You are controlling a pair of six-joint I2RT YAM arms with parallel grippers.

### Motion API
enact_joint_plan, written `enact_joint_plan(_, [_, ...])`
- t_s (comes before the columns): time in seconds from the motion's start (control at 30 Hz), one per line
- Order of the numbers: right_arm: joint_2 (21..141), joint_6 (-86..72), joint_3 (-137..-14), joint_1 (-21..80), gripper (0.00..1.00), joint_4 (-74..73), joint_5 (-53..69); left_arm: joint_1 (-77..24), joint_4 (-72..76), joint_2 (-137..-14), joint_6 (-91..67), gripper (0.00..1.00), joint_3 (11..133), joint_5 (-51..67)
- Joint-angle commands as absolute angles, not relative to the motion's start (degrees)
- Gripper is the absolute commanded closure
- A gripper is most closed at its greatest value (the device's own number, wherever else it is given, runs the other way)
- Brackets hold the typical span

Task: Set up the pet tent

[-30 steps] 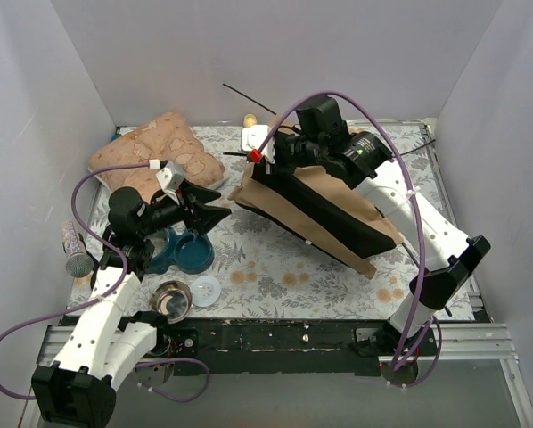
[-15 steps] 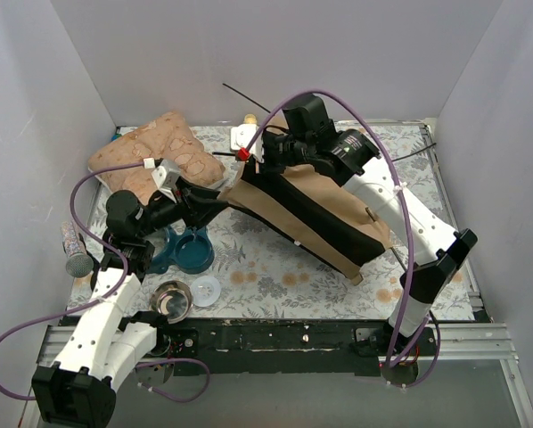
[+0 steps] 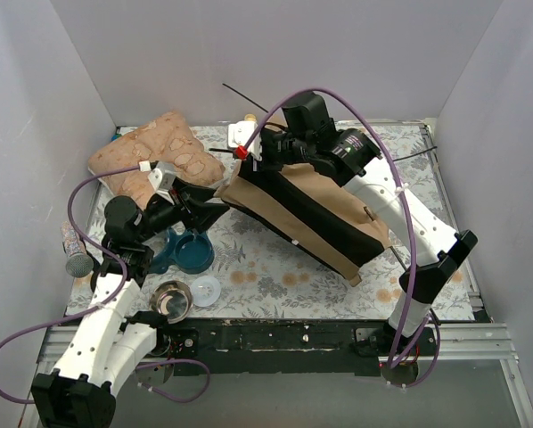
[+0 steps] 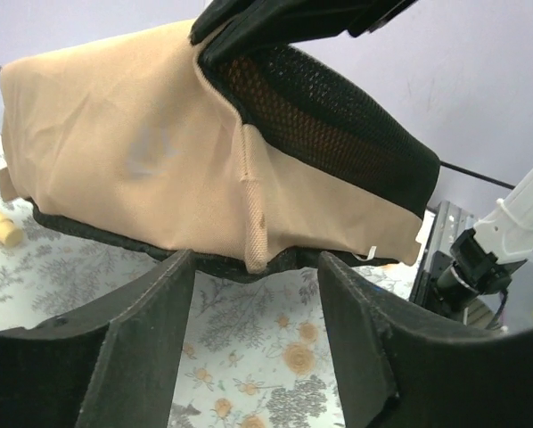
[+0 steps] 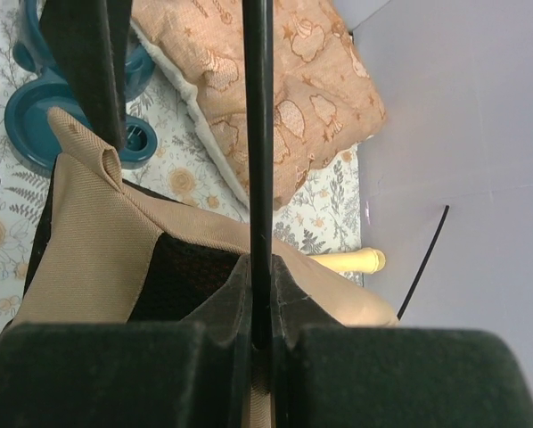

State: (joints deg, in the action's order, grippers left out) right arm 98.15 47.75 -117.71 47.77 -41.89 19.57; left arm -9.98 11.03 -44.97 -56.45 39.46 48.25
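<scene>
The pet tent [image 3: 315,207] lies collapsed on the floral mat: tan fabric with black mesh and black trim. My right gripper [image 3: 266,153] is shut on a thin black pole [image 5: 256,134] at the tent's raised far-left end, above the tan fabric [image 5: 88,259]. My left gripper [image 3: 215,198] is open and empty, its jaws just short of the tent's near-left edge. In the left wrist view the tent [image 4: 115,152] fills the top, and a tan webbing strap [image 4: 254,223] hangs in front of the gap of the gripper [image 4: 256,267].
A puffy patterned cushion [image 3: 155,156] lies at the back left. A teal double pet bowl [image 3: 188,250], a steel bowl [image 3: 171,299] and a white lid [image 3: 206,290] sit under the left arm. A glittery microphone [image 3: 73,251] lies far left. Grey walls enclose three sides.
My right gripper has carried the pole and the tent's end to the left. My left gripper has stayed just short of the tent's near-left edge.
</scene>
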Motion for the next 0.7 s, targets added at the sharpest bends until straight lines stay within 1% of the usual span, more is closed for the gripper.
enact_joint_plan(0.0, [98.7, 45.4, -122.7, 48.8, 0.99, -37.3, 19.1, -10.2, 18.6, -45.8, -64.1, 0.41, 37.1, 45.4])
enact_joint_plan(0.1, [98.8, 44.5, -123.8, 48.8, 0.99, -37.4, 18.5, -10.2, 22.8, -47.3, -67.8, 0.39, 36.1, 45.2])
enact_joint_plan(0.17, [98.6, 44.4, -123.7, 48.8, 0.99, -37.2, 18.3, -10.2, 24.9, -48.0, -69.4, 0.41, 35.7, 44.1])
enact_joint_plan(0.27, [98.6, 44.6, -123.7, 48.9, 0.99, -37.6, 18.3, -9.9, 27.9, -49.3, -71.4, 0.51, 36.0, 43.5])
enact_joint_plan(0.33, [98.5, 45.3, -123.4, 48.9, 0.99, -37.9, 18.3, -9.7, 29.6, -50.1, -72.8, 0.62, 36.7, 44.5])
enact_joint_plan(0.37, [98.4, 46.0, -123.3, 48.9, 0.99, -38.1, 17.8, -9.6, 30.4, -50.4, -72.9, 0.70, 37.2, 45.8])
enact_joint_plan(0.43, [98.6, 47.9, -123.0, 48.9, 0.99, -39.5, 16.7, -9.2, 29.2, -50.1, -72.0, 0.99, 38.2, 47.0])
enact_joint_plan(0.53, [98.0, 51.7, -119.9, 48.9, 0.99, -40.6, 13.8, -8.4, 23.3, -48.0, -67.6, 1.00, 39.3, 49.6])
enact_joint_plan(0.67, [96.2, 57.3, -113.3, 48.9, 0.99, -43.3, 12.0, -6.6, 10.0, -43.8, -58.1, 1.00, 41.7, 49.7])
